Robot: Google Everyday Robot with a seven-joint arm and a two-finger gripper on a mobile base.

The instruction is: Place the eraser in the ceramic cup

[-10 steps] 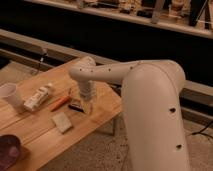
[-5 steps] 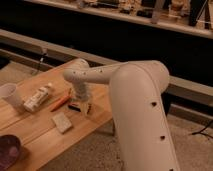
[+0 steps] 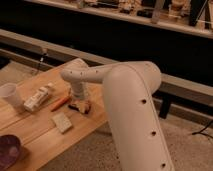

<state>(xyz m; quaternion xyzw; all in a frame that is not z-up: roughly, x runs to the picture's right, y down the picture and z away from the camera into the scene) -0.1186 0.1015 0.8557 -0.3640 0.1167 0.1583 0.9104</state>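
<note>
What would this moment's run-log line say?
end effector: open, low over eraser | eraser: on table | ceramic cup: upright, far from eraser

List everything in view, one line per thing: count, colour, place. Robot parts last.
table: one, light wood, lower left of the view.
ceramic cup: one, white, upright at the table's left end.
tube: one, white with a label, lying just right of the cup.
pen: one, orange, lying between the tube and the eraser.
beige block: one, beige, on the table nearer the camera than the pen.
eraser: one, black with an orange end, on the table under the gripper.
bowl: one, dark purple, bottom-left corner.
ledge: one, grey, running behind the table.
arm: one, white, reaching in from the right.
gripper: one, white, open, low over the eraser.
</note>
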